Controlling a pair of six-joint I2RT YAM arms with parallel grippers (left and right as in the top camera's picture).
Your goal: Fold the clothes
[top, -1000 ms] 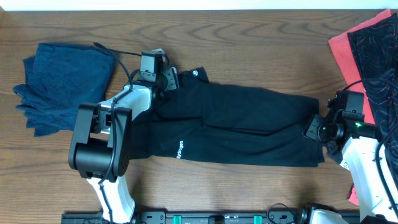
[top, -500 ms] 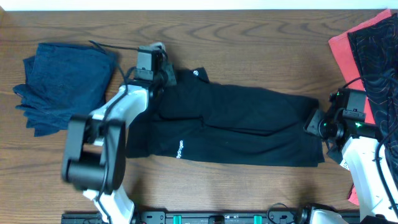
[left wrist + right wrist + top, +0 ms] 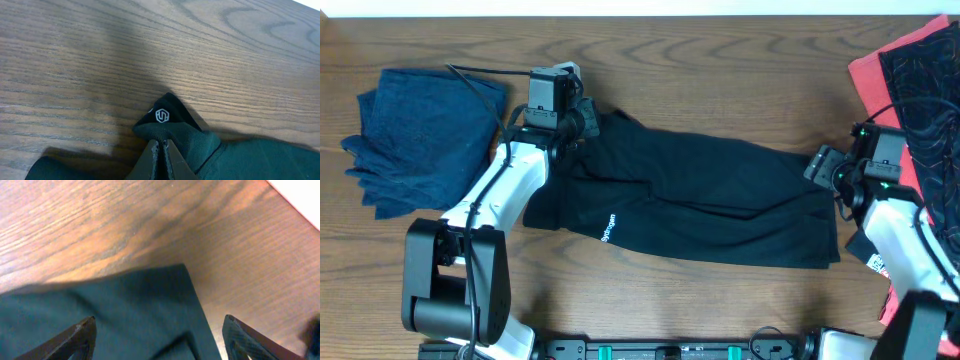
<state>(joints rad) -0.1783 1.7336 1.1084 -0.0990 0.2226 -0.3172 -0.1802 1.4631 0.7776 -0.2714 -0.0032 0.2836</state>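
Note:
The long black garment [image 3: 700, 200] lies flat across the middle of the table. My left gripper [image 3: 586, 122] is shut on its far left corner. In the left wrist view the closed fingertips [image 3: 160, 146] pinch the fabric just below a small white round logo [image 3: 161, 116]. My right gripper [image 3: 818, 166] hovers open over the garment's far right corner. Its two fingers [image 3: 82, 332] stand wide apart on either side of the black cloth corner [image 3: 150, 305], holding nothing.
A crumpled dark-blue garment [image 3: 420, 135] lies at the far left. A coral-red garment [image 3: 876, 90] with a black-patterned one [image 3: 928, 90] on top sits at the right edge, close behind my right arm. Bare wood runs along the far side.
My left gripper shut on the garment's far left corner and drew it up and left, shifting that end. My right gripper moved toward the far right corner and opened wider.

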